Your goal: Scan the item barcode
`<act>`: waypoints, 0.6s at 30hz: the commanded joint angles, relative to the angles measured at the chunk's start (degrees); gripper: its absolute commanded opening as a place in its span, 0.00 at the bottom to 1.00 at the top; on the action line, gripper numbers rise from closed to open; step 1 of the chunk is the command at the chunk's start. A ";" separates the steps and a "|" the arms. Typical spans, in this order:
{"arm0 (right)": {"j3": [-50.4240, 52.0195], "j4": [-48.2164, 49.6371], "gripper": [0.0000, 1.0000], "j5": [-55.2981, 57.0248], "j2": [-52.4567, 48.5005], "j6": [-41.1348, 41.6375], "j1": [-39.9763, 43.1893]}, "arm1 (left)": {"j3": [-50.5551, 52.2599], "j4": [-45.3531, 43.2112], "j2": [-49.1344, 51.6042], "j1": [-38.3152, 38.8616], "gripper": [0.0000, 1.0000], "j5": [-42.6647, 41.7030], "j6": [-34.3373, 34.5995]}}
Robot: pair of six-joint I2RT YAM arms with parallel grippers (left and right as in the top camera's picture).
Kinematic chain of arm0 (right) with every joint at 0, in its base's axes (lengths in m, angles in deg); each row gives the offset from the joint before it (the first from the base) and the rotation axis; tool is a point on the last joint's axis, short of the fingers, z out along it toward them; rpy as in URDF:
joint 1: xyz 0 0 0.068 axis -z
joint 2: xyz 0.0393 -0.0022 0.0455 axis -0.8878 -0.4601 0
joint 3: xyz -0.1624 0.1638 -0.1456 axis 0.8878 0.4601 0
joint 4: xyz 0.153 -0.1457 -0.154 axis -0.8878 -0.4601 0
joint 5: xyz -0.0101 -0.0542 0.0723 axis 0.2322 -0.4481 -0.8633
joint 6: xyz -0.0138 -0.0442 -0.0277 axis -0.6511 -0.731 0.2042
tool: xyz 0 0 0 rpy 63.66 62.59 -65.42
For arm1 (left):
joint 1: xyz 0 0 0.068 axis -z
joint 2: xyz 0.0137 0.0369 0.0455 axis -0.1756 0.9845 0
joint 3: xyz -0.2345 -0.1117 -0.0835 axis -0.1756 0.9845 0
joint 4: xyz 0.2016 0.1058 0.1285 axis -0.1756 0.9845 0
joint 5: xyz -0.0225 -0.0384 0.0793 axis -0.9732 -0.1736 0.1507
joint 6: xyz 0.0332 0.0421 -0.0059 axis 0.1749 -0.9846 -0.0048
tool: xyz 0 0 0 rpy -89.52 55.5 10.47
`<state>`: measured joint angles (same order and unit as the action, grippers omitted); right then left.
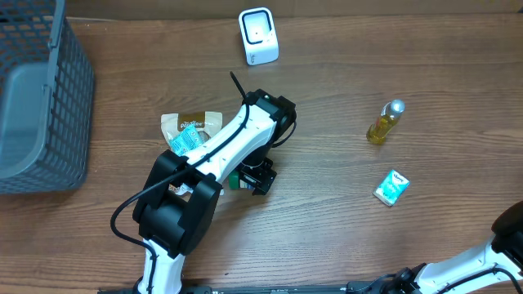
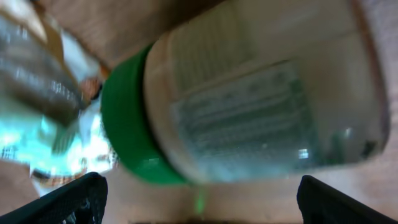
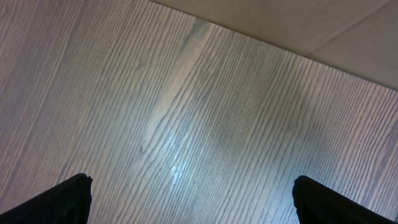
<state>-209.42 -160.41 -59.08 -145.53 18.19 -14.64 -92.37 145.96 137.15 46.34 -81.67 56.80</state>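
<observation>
A jar with a green lid (image 2: 127,118) and a pale printed label (image 2: 249,118) lies on its side on the wooden table and fills the left wrist view, blurred. My left gripper (image 2: 202,202) stands open just short of it, and neither finger touches it. From overhead the left gripper (image 1: 257,178) hangs over the middle of the table, with a bit of the green lid (image 1: 232,180) showing beside it. The white barcode scanner (image 1: 258,36) stands at the back of the table. My right gripper (image 3: 199,202) is open above bare wood.
Snack packets (image 1: 189,131) lie beside the jar, partly under the left arm. A grey mesh basket (image 1: 41,98) stands at the far left. A small yellow bottle (image 1: 384,122) and a teal packet (image 1: 391,187) lie on the right. The right arm (image 1: 511,237) sits at the front right corner.
</observation>
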 commanded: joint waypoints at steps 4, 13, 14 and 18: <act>-0.55 0.17 1.00 0.35 0.81 0.00 0.04 | 2.64 -7.19 -0.81 -0.24 0.99 -7.56 -2.78; -0.55 0.17 1.00 0.35 0.81 0.00 0.04 | 2.89 -9.97 -0.81 -0.26 0.98 -9.81 0.72; -0.55 0.17 1.00 0.35 0.81 0.00 0.04 | 2.89 -10.05 -0.81 -0.26 0.98 -9.81 1.36; -0.55 0.17 1.00 0.35 0.81 0.00 0.04 | 2.99 -10.93 -0.81 0.11 0.96 -6.64 0.04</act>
<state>-209.42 -160.44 -59.08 -145.53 18.23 -14.64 -90.03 135.30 137.15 46.38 -90.30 56.51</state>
